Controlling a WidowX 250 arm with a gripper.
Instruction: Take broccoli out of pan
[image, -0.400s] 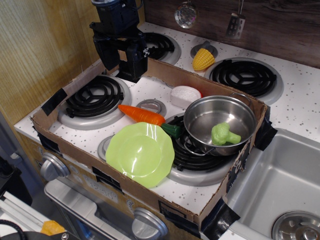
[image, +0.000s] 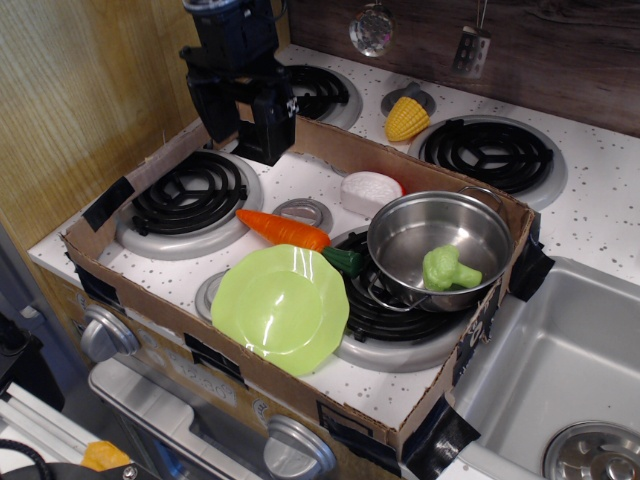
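The light-green broccoli lies inside the shiny steel pan, against its near right wall. The pan sits on the front right burner of the toy stove. My black gripper hangs at the far left, above the back edge of the cardboard surround, well away from the pan. Its two fingers point down with a gap between them and hold nothing.
A lime-green plate lies at the front. An orange carrot lies behind the plate, left of the pan. A white round object sits behind the pan. A yellow corn cob lies at the back. A cardboard wall rings the stove. A sink is to the right.
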